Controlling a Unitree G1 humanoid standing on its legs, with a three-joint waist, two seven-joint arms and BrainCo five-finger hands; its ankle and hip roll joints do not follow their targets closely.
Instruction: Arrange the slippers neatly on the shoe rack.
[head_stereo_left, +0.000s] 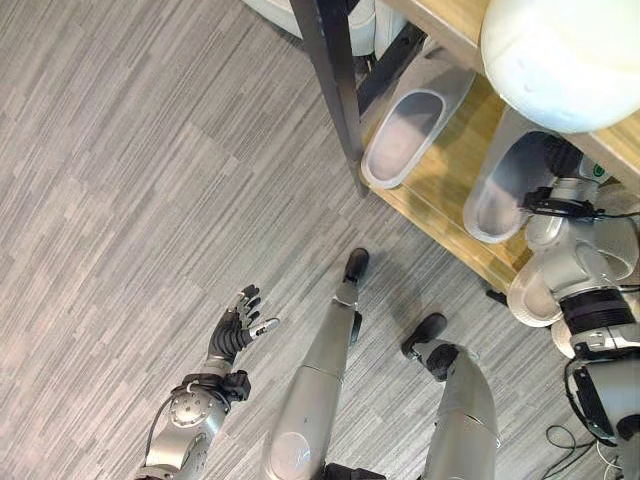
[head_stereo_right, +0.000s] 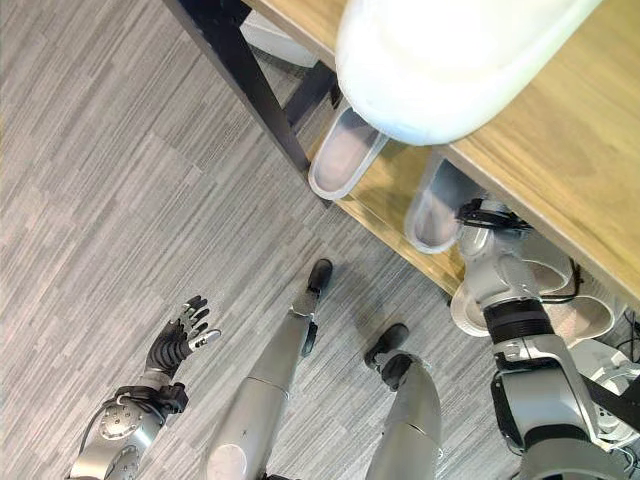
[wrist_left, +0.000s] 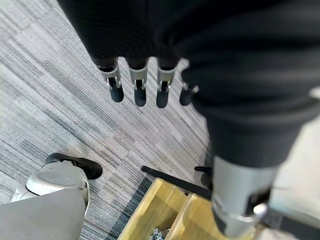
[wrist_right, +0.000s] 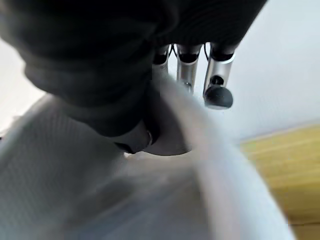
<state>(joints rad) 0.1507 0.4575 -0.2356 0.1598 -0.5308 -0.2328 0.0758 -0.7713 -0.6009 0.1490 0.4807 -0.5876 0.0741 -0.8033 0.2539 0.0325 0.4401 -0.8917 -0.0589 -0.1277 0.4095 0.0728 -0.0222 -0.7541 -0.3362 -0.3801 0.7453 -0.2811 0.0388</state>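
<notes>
In the left eye view, the left hand (head_stereo_left: 243, 322) is hanging over the grey wood-grain floor (head_stereo_left: 120, 180) with its fingers spread and relaxed, holding nothing, well apart from the wooden shoe rack (head_stereo_left: 440, 190). Two pale grey slippers are lying on the rack's lower shelf: the left slipper (head_stereo_left: 405, 130) is sitting just beside the rack's dark post (head_stereo_left: 335, 80), and the right slipper (head_stereo_left: 505, 185) is lying near it with the right hand (head_stereo_left: 555, 160) reaching onto it. In the right eye view, a large white slipper (head_stereo_right: 450, 60) is resting on the rack's top board. In the left wrist view, the dark-tipped fingers (wrist_left: 140, 92) are pointing straight out, apart, above the floor. In the right wrist view, the right hand's fingers (wrist_right: 217, 87) are curling over the slipper's pale rim while the thumb is pressing inside it, pinching it.
</notes>
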